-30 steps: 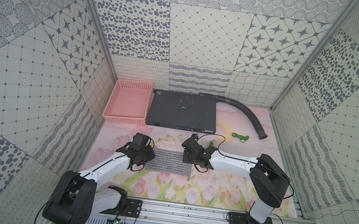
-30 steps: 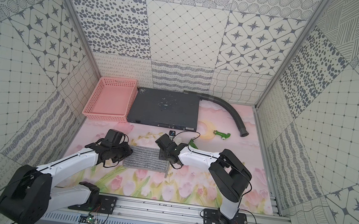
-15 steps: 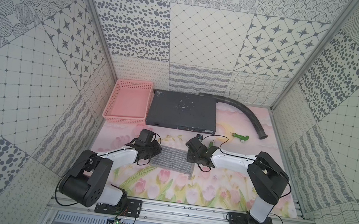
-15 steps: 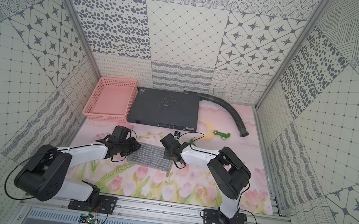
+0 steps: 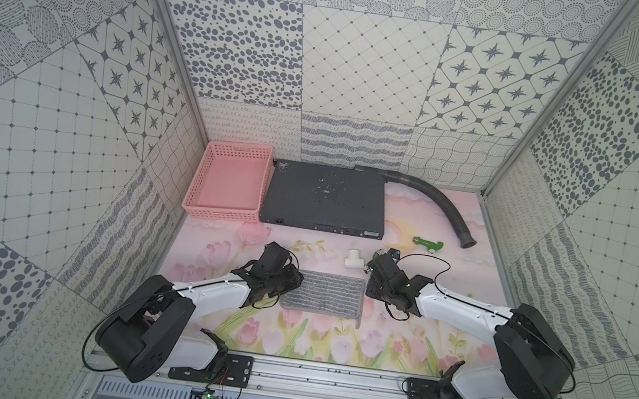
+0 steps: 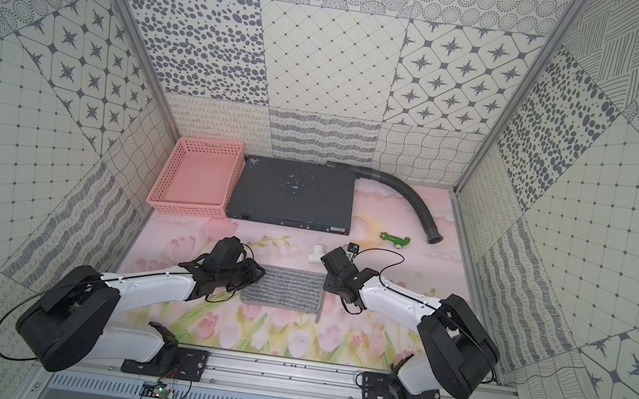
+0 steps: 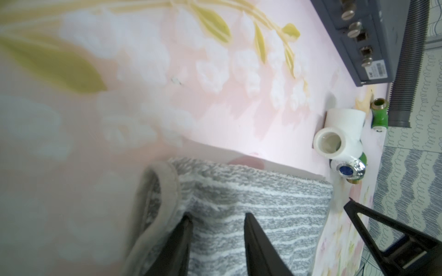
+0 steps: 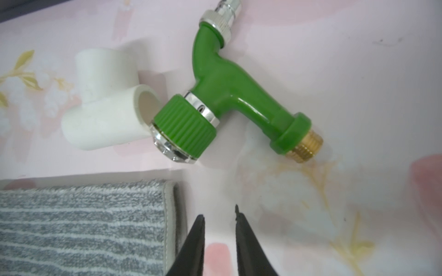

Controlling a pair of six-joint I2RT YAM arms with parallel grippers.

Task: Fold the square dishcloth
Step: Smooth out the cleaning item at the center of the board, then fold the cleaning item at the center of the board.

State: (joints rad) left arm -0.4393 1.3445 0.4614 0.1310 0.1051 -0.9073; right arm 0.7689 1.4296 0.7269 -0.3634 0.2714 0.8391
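Pink floral tabletop (image 5: 311,346): left gripper (image 7: 216,215) sits over the dishcloth (image 5: 323,298) at its left edge, jaws parted, clasping nothing. Dishcloth lies flat at centre, a rectangle. Right gripper (image 8: 220,212) stands just beside its right edge, jaws slightly apart, empty.

- Pink mesh basket (image 5: 219,212): far left corner of the bench.
- Flat dark grey metal box (image 5: 324,197): far edge, just beside the basket, ports on its near face.
- Grey corrugated hose (image 5: 441,202): curves from behind the box toward the right edge.
- Green plastic tap (image 5: 428,245): lying flat near the hose's open end, brass thread.
- White tee pipe fitting (image 5: 352,260): mid-bench, near the box's front.
- Bench cover (image 5: 332,345): pink floral print.
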